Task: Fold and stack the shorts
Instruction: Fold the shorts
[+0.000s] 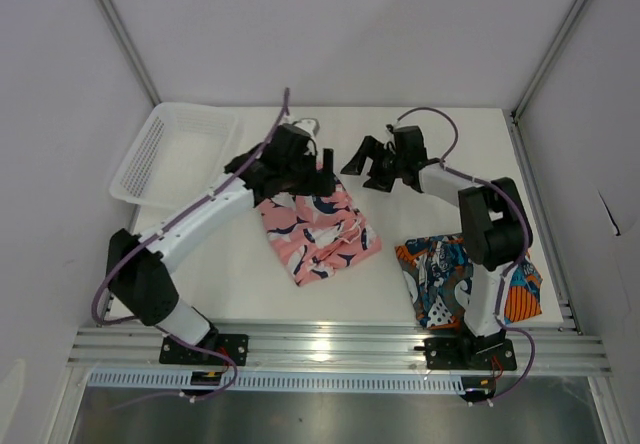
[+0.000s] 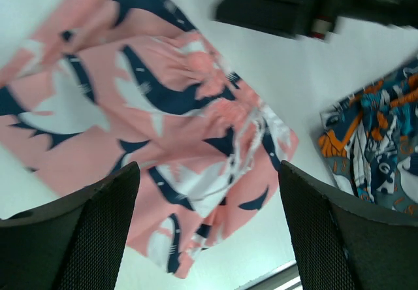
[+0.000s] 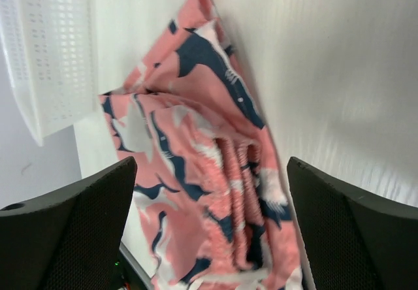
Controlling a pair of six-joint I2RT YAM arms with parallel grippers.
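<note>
White table [image 1: 230, 264] is inspected — pink shorts [image 1: 315, 226] are laid loosely folded at centre, printed shorts [image 1: 440, 274] by the right arm's base. Left gripper [image 2: 209, 234] and right gripper [image 3: 209, 228] are held wide and empty near the pink shorts' far edge — edges should be squared before stacking.

No lettering, brand or number can be read anywhere. The blue-and-orange shorts [image 1: 435, 274] (round marks show among the busy print) may carry logos, but they are too small to read.
</note>
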